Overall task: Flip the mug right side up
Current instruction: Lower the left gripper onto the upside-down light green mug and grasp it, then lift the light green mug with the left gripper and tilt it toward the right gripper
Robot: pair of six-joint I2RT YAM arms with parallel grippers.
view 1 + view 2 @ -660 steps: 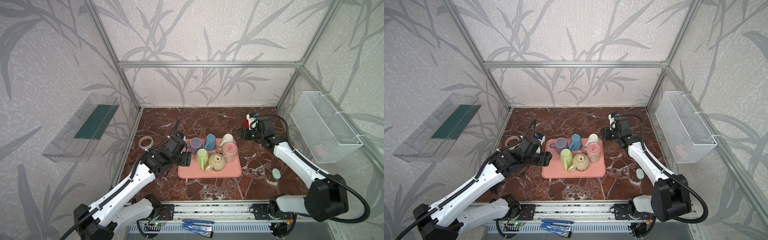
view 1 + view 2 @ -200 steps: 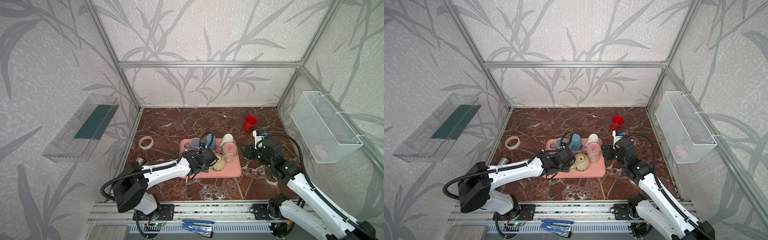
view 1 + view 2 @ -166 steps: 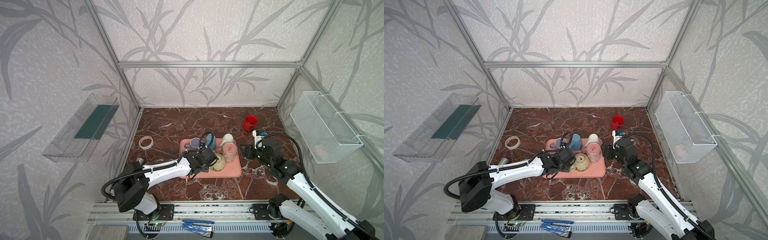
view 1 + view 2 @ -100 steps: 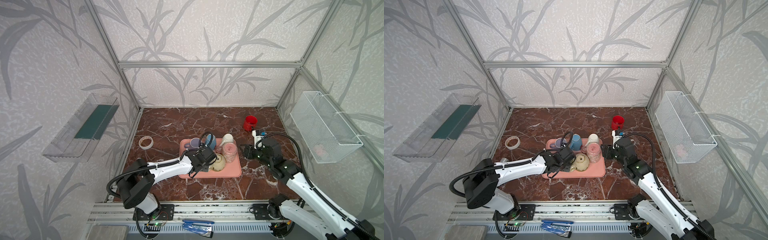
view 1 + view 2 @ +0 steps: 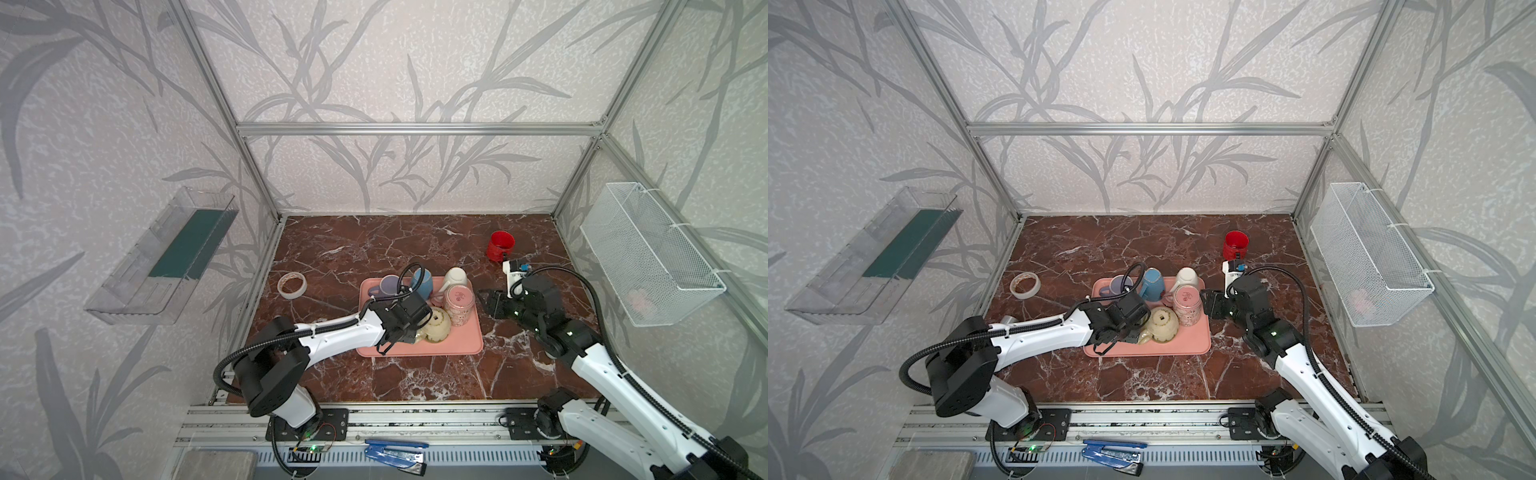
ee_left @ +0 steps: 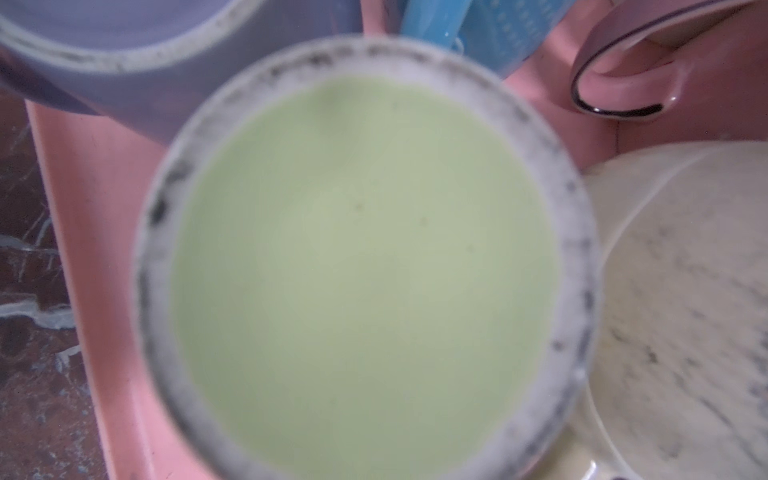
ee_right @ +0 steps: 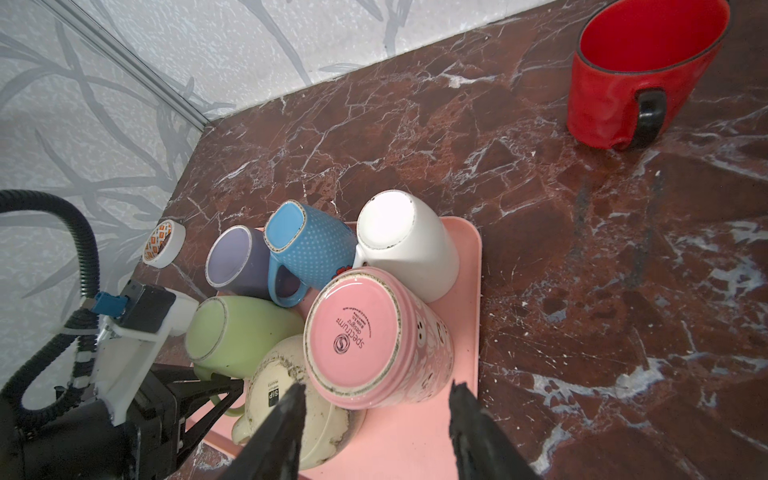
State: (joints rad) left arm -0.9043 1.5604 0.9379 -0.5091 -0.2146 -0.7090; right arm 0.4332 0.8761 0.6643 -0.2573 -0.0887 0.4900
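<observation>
My left gripper is down at the handle of the green mug. The fingers flank the handle, but I can't tell if they're clamped on it or only around it. The left wrist view is filled by the blurred mug base, no fingers in shot. The green mug stands bottom-up on the pink tray, just beside the cream pot, purple mug and blue mug. My right gripper has its jaws spread and holds nothing, just short of the upside-down pink mug. A white mug sits behind it, also inverted. The red mug is upright on the marble table, well apart from the tray.
</observation>
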